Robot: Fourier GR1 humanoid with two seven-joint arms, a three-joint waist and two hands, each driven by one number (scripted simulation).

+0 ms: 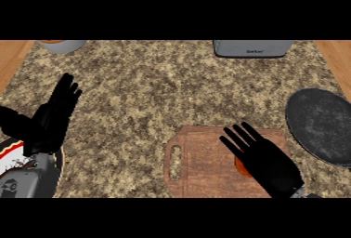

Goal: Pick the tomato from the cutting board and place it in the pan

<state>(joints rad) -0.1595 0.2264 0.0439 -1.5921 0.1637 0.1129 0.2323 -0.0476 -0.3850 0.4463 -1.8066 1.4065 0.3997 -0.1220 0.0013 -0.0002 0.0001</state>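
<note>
Red-orange tomato (241, 168) lies on the wooden cutting board (198, 162), mostly hidden under the right hand (267, 160), whose fingers are straight and spread. The dark pan (321, 124) sits just right of the board. The left hand (53, 116) rests open at the left.

The broad counter top (158, 88) looks like speckled brown-and-cream granite, bordered left and right by pale, smooth wood. Near the front lies a reddish-brown wooden cutting board (198, 162) with visible grain and a matt face. At the right sits a round dark pan (321, 124), matt and faintly mottled. At the back, a grey box-shaped appliance (252, 48) looks like smooth brushed metal.
</note>
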